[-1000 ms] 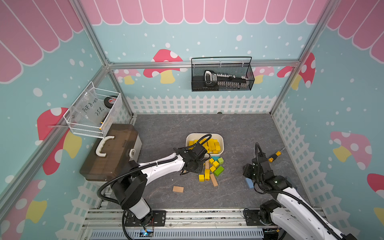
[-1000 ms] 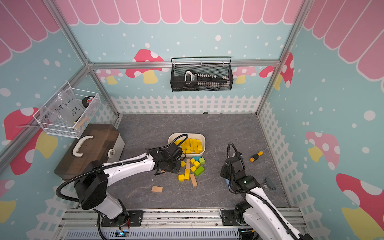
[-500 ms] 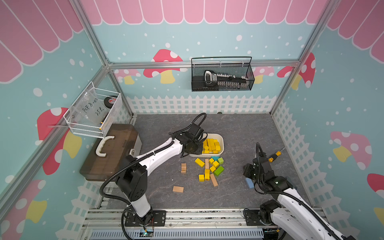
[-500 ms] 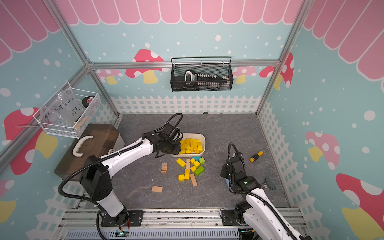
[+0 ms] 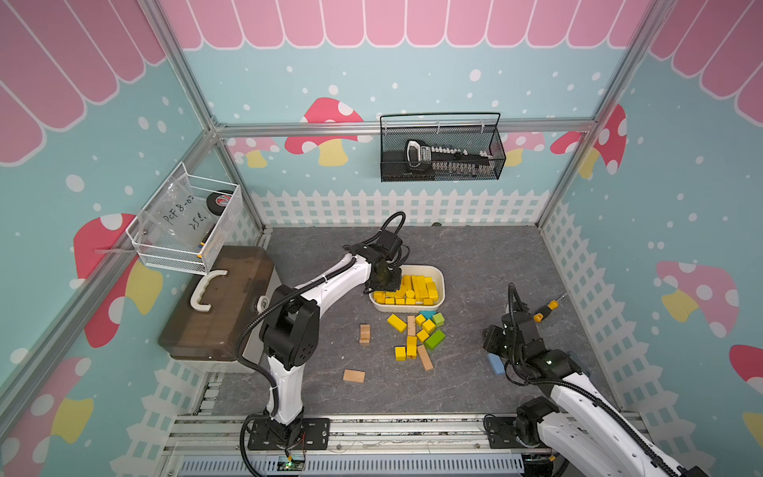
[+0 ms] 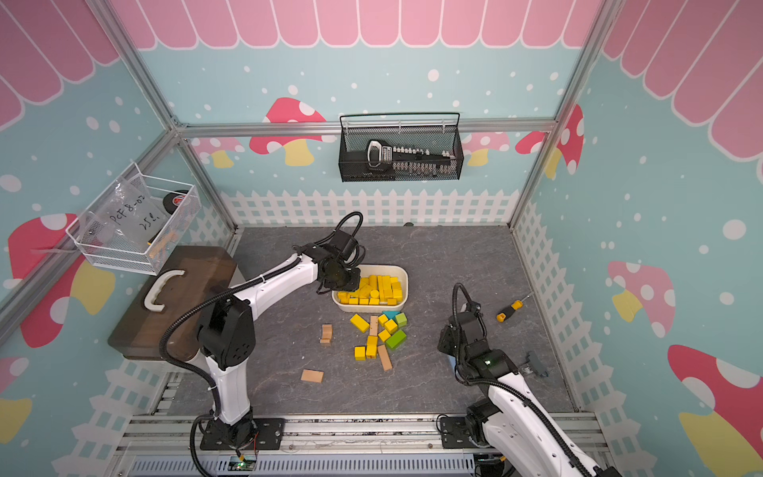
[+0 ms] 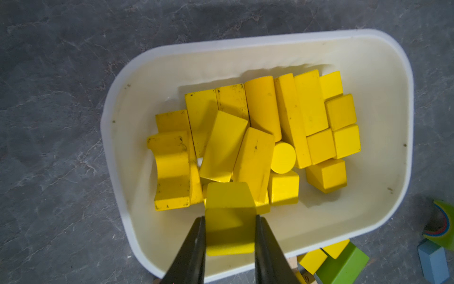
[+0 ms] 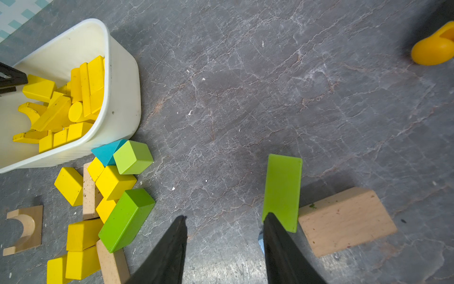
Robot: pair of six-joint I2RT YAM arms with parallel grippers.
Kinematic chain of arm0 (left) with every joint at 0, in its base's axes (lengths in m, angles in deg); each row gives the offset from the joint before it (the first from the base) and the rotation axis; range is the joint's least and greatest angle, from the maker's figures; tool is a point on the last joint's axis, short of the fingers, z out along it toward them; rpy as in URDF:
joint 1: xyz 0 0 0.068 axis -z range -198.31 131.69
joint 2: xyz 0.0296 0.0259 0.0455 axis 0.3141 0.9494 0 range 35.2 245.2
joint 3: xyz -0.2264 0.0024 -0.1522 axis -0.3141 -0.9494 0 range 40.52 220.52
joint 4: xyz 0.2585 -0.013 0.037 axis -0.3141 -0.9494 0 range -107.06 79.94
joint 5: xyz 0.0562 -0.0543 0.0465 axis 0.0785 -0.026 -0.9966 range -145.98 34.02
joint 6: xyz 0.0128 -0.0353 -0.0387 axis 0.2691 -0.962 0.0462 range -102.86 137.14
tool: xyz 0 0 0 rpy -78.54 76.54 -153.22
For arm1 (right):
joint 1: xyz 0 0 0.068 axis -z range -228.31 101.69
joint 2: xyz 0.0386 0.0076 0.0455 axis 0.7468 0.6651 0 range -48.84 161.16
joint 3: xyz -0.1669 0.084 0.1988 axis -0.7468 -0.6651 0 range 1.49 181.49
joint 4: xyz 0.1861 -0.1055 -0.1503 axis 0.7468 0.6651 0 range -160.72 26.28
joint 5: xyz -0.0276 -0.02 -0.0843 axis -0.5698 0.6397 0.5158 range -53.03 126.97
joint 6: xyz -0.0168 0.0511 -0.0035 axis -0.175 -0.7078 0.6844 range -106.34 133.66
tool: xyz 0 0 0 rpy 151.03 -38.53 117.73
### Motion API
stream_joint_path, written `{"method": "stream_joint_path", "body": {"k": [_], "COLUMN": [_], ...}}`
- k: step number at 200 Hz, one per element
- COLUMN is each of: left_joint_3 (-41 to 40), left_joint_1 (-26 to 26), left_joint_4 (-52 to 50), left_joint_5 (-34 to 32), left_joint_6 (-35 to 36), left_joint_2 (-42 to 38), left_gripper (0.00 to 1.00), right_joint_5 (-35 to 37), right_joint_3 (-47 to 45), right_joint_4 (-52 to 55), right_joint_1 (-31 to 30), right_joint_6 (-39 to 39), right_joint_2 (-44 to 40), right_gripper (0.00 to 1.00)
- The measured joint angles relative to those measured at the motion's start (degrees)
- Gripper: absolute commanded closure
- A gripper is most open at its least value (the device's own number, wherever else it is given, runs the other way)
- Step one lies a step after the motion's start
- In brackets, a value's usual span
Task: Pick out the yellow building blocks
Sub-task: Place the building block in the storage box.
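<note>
- Step in hand: the drop-off. My left gripper (image 7: 229, 218) is clamped on a yellow block (image 7: 229, 196), one finger flat on each side face. It hangs inside the rim of the white tub (image 7: 245, 41), at the end nearest my left arm.
- Where the rest are: most yellow blocks in the tub (image 7: 290, 118) lie packed along its far side. A handful of loose yellow blocks (image 5: 396, 323) lie on the floor just beside the tub, not yet picked.
- Next move, as I judge it: part the jaws and let go. The block hangs over the edge of the heap (an arch piece and a slanted bar sit right there), so it may tip as it lands. Bare tub floor on my side leaves room to shift first.
- My right gripper (image 8: 226, 216) has its jaws apart with nothing between them, low over bare floor. A thin green plank (image 8: 282, 189) sits against one finger; I cannot tell whether they touch. A tan block (image 8: 344, 221) lies just beyond.
- Edges: the loose heap is tight. Yellow pieces are wedged against a tan bar (image 8: 89, 191), a teal block (image 8: 108, 151) and a long green block (image 8: 126, 218), and the teal one touches the tub wall.
- Open room: the floor between heap and right arm is bare, so the heap's outer pieces look easiest to reach. The screwdriver (image 5: 545, 309) is well apart.
</note>
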Motion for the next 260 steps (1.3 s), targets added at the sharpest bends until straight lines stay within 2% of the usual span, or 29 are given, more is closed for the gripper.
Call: {"method": "stream_joint_path", "body": {"k": [102, 198, 222, 260], "left_joint_3": [14.95, 22.03, 22.67, 22.67], "left_joint_1": [-2.93, -3.48, -3.48, -3.48], "left_joint_4": [-4.17, -7.76, -8.11, -8.66], "left_joint_5": [-0.50, -3.13, -3.13, -3.26], "left_joint_6": [1.90, 3.26, 3.43, 3.69], "left_joint_2": [11.32, 16.33, 16.65, 17.07], "left_gripper": [0.72, 0.71, 0.65, 0.51], "right_joint_5": [-0.17, -0.17, -0.20, -0.22], "right_joint_3": [0.00, 0.00, -0.02, -0.04], "right_joint_4": [-0.98, -1.07, -1.25, -1.38], "right_joint_1": [0.00, 0.00, 0.00, 0.00], "right_joint_6": [0.20, 0.33, 0.33, 0.33], "right_joint_2": [0.76, 0.74, 0.74, 0.74], "right_gripper": [0.50, 0.49, 0.49, 0.49]}}
